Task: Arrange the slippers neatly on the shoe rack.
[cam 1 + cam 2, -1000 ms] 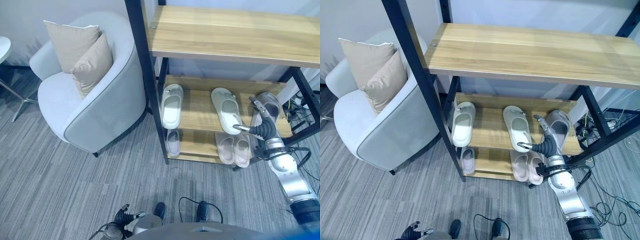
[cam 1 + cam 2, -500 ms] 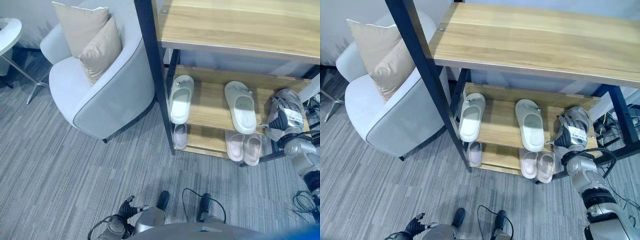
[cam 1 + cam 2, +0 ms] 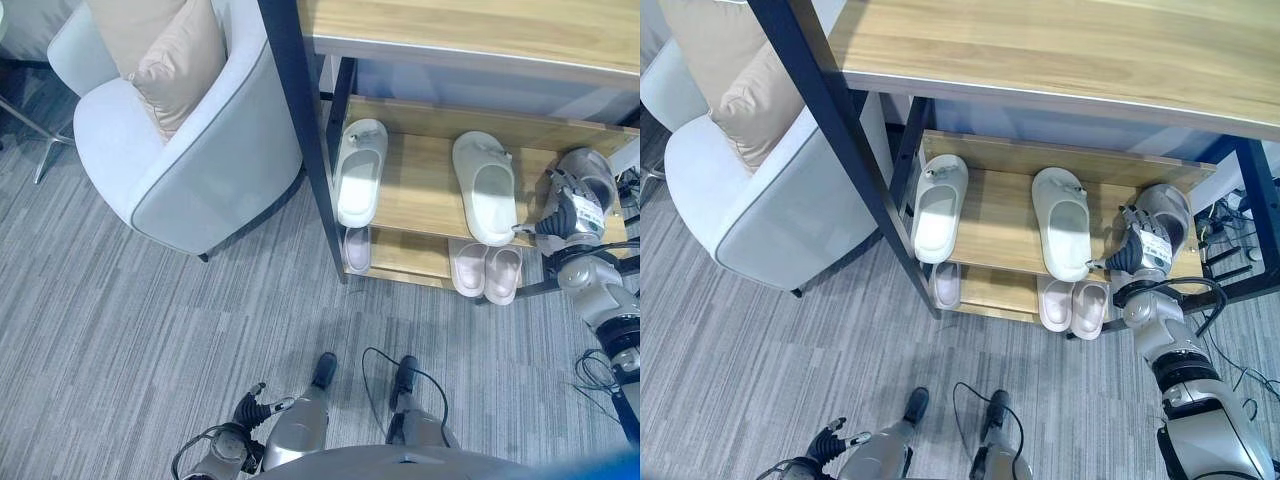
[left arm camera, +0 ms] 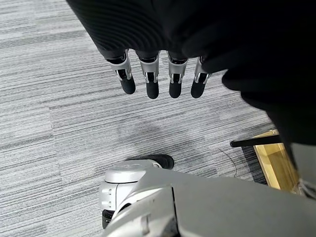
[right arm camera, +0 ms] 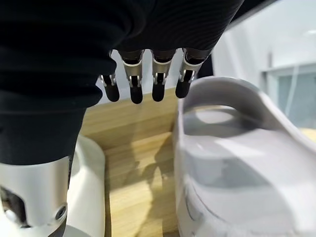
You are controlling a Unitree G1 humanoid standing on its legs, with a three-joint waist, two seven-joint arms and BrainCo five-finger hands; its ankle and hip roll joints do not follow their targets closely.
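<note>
Right wrist view: the grey slipper (image 5: pixel 237 163) lies on the shoe rack's middle shelf (image 3: pixel 420 200), right end, beside the right hand (image 3: pixel 1137 250), fingers (image 5: pixel 158 84) extended, holding nothing. It should be nudged parallel to the white slipper (image 3: pixel 485 188), gently. The left hand (image 4: pixel 163 74) hangs relaxed over the carpet.

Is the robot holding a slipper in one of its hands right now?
No. The right hand hangs open beside the grey slipper on the shelf; the left hand is open over the floor.
</note>
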